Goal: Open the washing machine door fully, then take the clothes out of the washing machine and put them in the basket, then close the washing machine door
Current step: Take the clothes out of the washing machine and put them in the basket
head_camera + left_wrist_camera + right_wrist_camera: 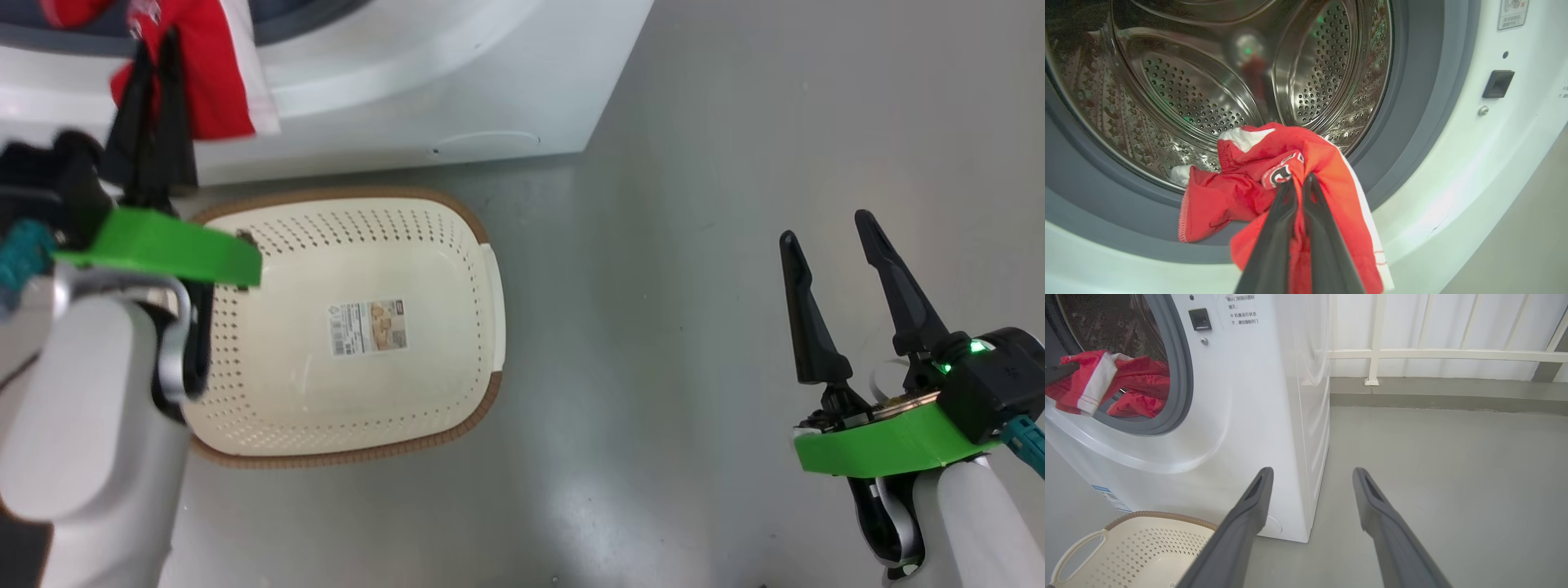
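Observation:
The red clothes (1249, 196) with white trim hang out over the grey ring of the washing machine (1474, 163), half out of its steel drum (1208, 81). My left gripper (1300, 179) is shut on a fold of them at the mouth of the drum. From the head view the clothes (212, 73) hang above the far edge of the cream basket (457, 327), with the left gripper (159, 49) pinching them. The basket stands on the floor with nothing in it. My right gripper (824, 229) is open to the right over bare floor. The washing machine door is out of view.
The washing machine (1249, 396) stands on a grey floor (1433, 477) with the basket (1139, 551) right in front of it. A white railing (1412, 355) and a low kerb run along the back. A small latch slot (1498, 83) sits beside the drum opening.

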